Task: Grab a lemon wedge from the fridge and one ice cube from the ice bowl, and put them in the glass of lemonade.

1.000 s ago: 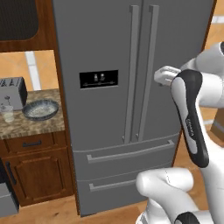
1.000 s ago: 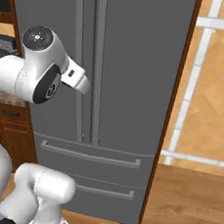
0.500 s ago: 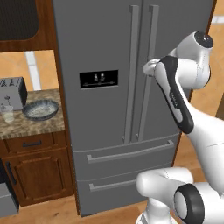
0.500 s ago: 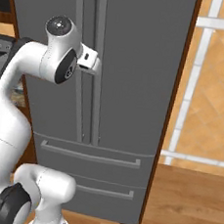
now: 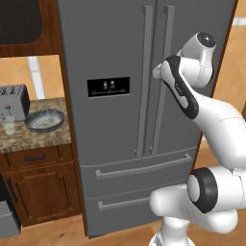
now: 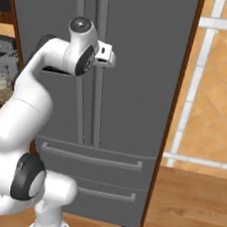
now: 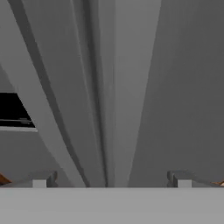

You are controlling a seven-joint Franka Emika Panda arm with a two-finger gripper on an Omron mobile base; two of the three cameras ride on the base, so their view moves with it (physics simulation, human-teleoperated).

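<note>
2 base views flank fridge [image 5: 120, 96]; hand view seemingly close.

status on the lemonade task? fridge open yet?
Done: nothing that shows. The fridge has both doors shut, and the glass of lemonade and ice bowl sit untouched on the counter.
In hand: the gripper is open and empty, pointed at the door handles, close to the fridge front.
Left: open a door, fetch the wedge, take an ice cube, drop both in the glass.
</note>
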